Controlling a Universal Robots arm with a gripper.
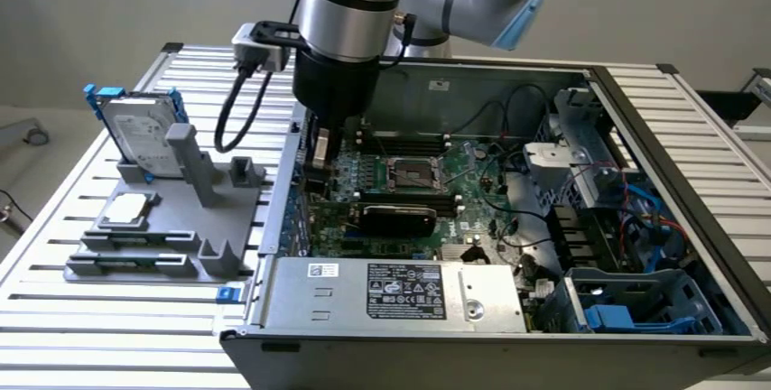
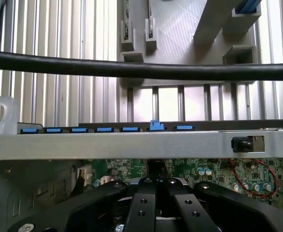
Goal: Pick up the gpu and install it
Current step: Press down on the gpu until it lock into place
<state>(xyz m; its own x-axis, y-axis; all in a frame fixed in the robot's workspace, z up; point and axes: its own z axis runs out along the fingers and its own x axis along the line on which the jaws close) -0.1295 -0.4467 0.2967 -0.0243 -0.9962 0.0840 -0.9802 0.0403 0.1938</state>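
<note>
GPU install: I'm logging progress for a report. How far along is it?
The gpu already sits on the motherboard inside the open computer case, off the gray holder outside. The hand is shut, empty, inside the case by its rear wall. Whether the card is fully seated can't be told.

A pale, plain wall (image 1: 108, 2) rises behind the work area, evenly lit with soft, diffuse light. The table (image 1: 72, 318) is built of silver ribbed aluminium slats running side by side. At the exterior view's left edge, a strip of light floor (image 1: 18, 160) shows a small caster wheel (image 1: 36, 136).
</note>
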